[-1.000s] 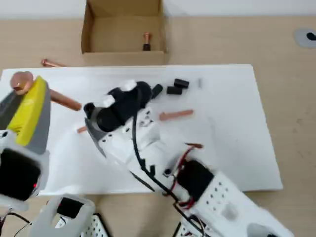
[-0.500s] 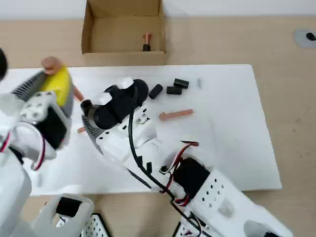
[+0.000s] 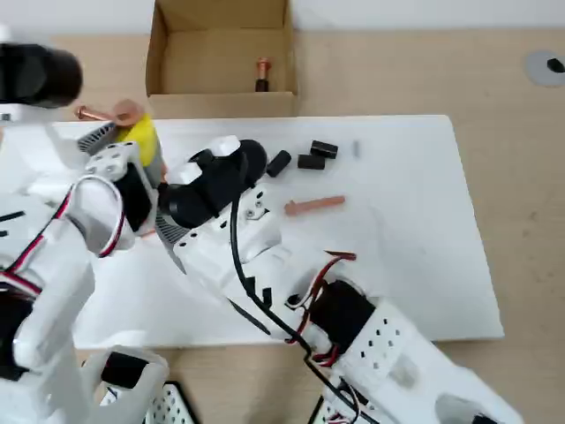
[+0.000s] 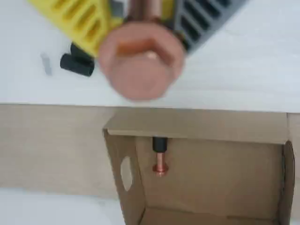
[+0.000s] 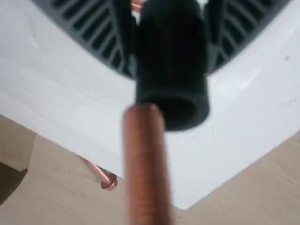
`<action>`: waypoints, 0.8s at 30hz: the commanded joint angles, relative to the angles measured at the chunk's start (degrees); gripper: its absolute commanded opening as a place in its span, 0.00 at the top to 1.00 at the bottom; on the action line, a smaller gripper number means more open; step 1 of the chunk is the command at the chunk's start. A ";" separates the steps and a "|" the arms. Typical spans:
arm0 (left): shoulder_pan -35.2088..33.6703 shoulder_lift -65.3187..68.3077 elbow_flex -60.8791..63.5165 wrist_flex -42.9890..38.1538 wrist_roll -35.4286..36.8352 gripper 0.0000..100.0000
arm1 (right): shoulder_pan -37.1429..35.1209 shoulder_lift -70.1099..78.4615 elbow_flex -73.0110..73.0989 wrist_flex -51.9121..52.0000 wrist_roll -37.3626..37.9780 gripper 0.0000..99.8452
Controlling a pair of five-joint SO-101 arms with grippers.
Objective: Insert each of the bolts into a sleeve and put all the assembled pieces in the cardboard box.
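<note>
Snugly between right jaws sits sleeve (image 5: 171, 70), facing bolt (image 5: 143, 164).

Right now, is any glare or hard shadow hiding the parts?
High view: no glare on the mat, shadows soft. Left wrist view: box inside evenly lit. Right wrist view: sleeve mouth is dark, so whether the bolt tip is inside is unclear.

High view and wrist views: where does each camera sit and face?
High view: fixed overhead, looking down on the white mat, cardboard box, left arm and right arm.
Left wrist view: on the left arm, looking past the left gripper and its bolt into the box.
Right wrist view: on the right arm, looking along the right gripper and its sleeve.
Shared: high and left wrist views show the box's assembled piece.
</note>
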 commanded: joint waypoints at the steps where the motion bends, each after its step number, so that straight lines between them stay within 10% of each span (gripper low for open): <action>1: 0.88 -0.48 0.00 -1.41 0.18 0.99 | 1.89 0.13 -2.86 -1.32 0.62 0.99; 24: 4.84 -0.48 1.85 -1.05 -2.11 0.99 | 3.47 0.04 -4.00 -1.41 0.53 0.99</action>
